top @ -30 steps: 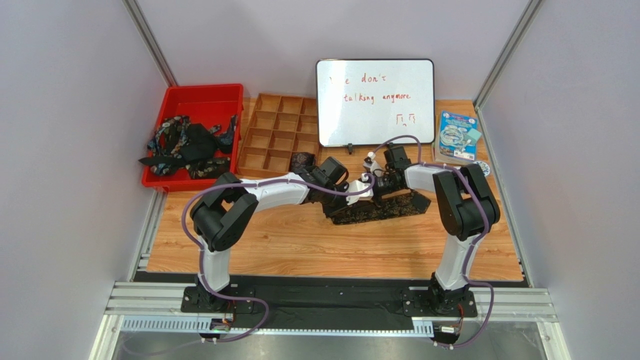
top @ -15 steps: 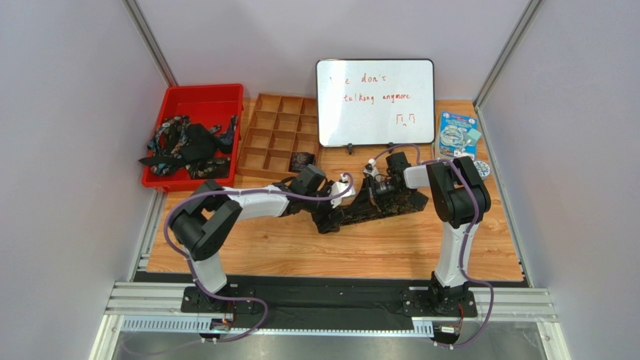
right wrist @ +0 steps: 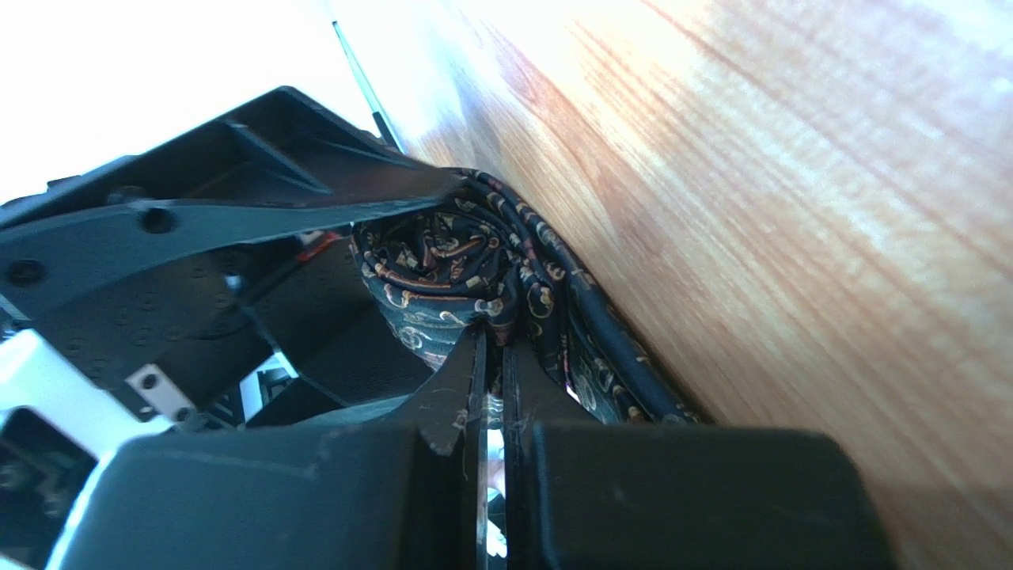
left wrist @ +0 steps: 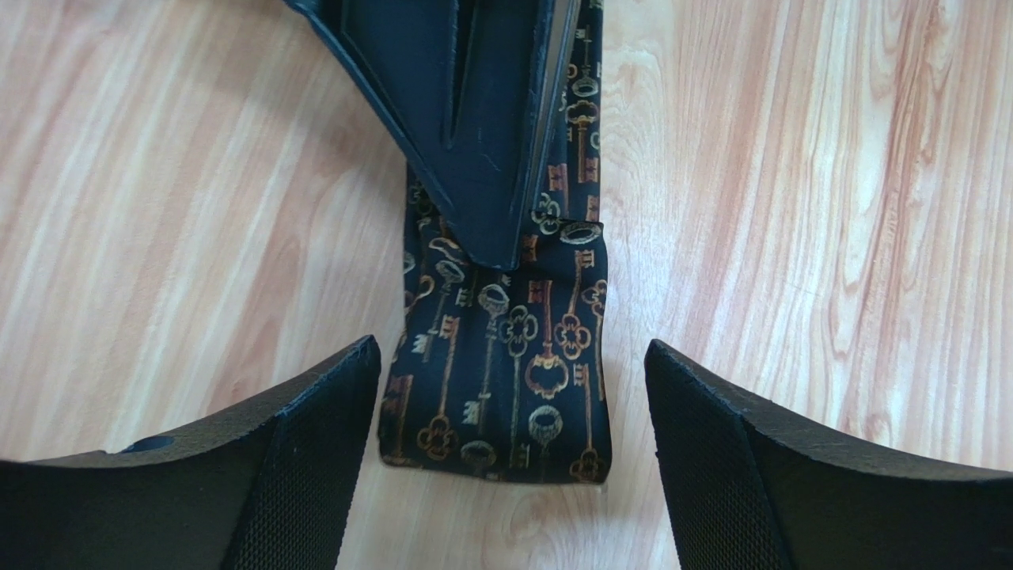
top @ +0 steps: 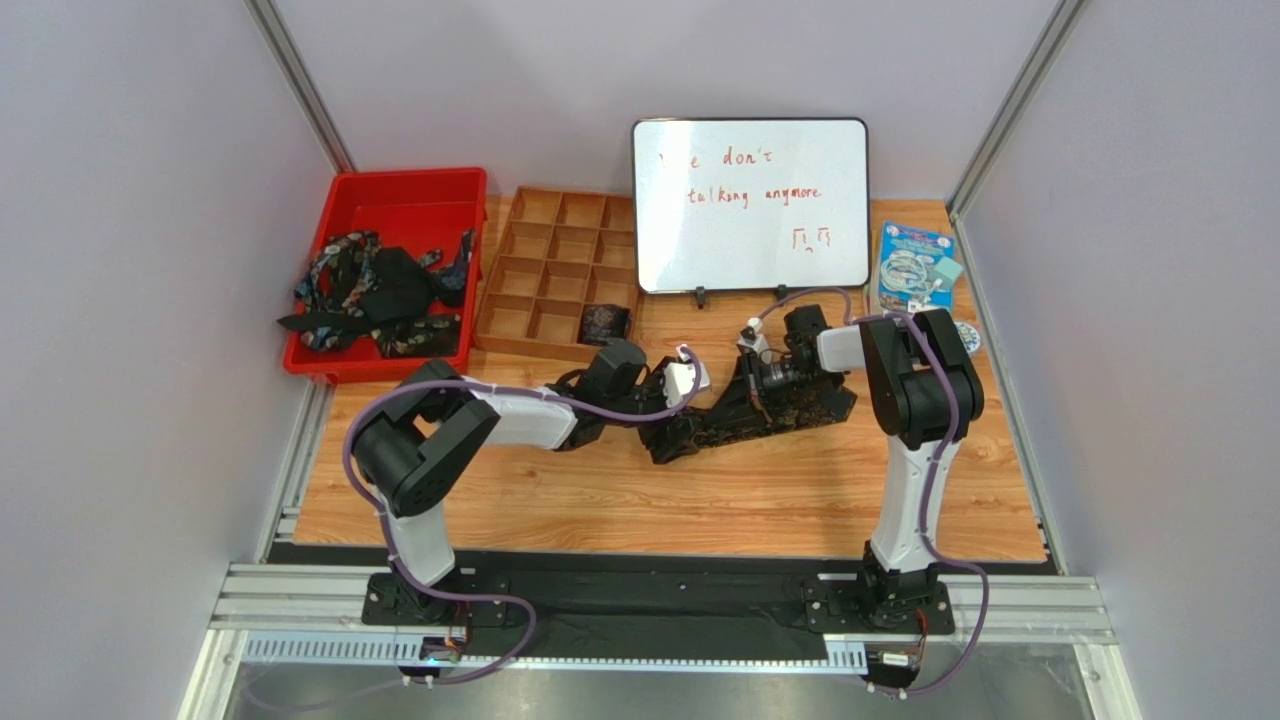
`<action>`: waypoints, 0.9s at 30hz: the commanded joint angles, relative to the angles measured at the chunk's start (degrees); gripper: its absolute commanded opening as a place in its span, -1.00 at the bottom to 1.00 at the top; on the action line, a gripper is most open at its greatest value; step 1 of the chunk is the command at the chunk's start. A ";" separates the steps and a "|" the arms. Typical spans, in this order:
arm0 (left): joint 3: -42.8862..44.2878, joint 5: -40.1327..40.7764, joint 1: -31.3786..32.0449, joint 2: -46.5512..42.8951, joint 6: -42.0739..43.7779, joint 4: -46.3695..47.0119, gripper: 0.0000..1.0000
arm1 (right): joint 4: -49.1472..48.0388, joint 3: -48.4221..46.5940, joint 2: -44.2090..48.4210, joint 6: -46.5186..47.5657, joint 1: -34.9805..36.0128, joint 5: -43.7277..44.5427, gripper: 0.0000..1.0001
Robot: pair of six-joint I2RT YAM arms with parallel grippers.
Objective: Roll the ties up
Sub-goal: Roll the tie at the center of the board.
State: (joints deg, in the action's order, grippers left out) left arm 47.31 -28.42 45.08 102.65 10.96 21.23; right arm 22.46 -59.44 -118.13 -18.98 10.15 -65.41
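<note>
Low in the wrist picture, the left claw (left wrist: 511,354) is wide open and holds nothing. The rolled-up end of a tie (left wrist: 505,398) with gold keys lies on the wooden table (left wrist: 809,238) between its fingers. The right claw (right wrist: 490,347) pinches the tie's bunched folds tight. Farther back, a small dark coil (top: 606,320) sits in the wooden tray (top: 553,255). More ties (top: 368,293) lie in the red bin (top: 398,203), upper left.
</note>
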 commanded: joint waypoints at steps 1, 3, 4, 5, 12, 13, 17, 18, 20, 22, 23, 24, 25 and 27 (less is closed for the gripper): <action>1.21 -2.60 0.80 2.55 0.37 6.97 0.69 | 4.00 0.03 -3.51 2.55 -1.01 12.06 -1.00; 1.47 -2.16 1.58 3.95 0.38 7.59 0.65 | 4.70 0.03 -3.87 2.64 -1.01 12.76 -1.00; 1.82 -1.29 1.76 4.40 -0.23 8.29 0.60 | 4.70 -0.06 -4.04 2.64 -1.01 12.85 -1.00; 2.00 -1.02 1.85 4.92 -0.50 8.82 0.58 | 4.87 -0.06 -4.13 2.98 -1.01 13.46 -1.00; 3.58 0.91 2.91 8.70 -3.49 11.55 0.46 | 5.32 -0.32 -5.09 2.81 -1.10 14.69 -1.00; 3.84 1.18 3.08 8.97 -3.75 11.90 0.43 | 5.14 -0.24 -5.18 2.64 -1.10 14.78 -1.00; 4.02 2.06 3.52 10.29 -4.37 11.64 0.31 | 4.35 0.11 -5.18 2.02 -1.10 14.69 -1.00; 4.11 2.14 3.44 10.20 -4.11 11.03 0.27 | 4.35 0.03 -5.10 2.02 -1.10 14.61 -1.00; 4.72 2.75 3.52 9.85 -2.88 7.00 0.03 | 4.44 -0.15 -4.83 1.84 -1.10 14.35 -1.00; 5.94 3.55 3.52 8.54 -0.34 -0.18 -0.26 | 4.35 -0.41 -4.31 1.58 -1.19 14.17 -1.00; 6.21 3.55 3.52 7.92 0.72 -2.75 -0.34 | 4.44 -0.59 -3.96 1.58 -1.45 14.25 -1.00; 6.74 3.20 3.52 6.61 3.25 -7.56 -0.42 | 4.96 -0.76 -3.61 1.67 -1.63 14.25 -1.00; 6.83 3.29 3.61 5.99 4.23 -9.70 -0.44 | 5.31 -1.03 -3.17 1.93 -1.80 14.17 -1.00; 7.27 3.64 3.70 4.67 6.17 -13.92 -0.47 | 7.32 -2.25 -2.29 3.24 -2.15 14.60 -1.00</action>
State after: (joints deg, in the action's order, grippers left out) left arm 53.89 -25.06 48.38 110.72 10.96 23.05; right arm 25.91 -61.28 -118.96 -16.56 9.23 -64.58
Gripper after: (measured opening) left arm 0.423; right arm 0.022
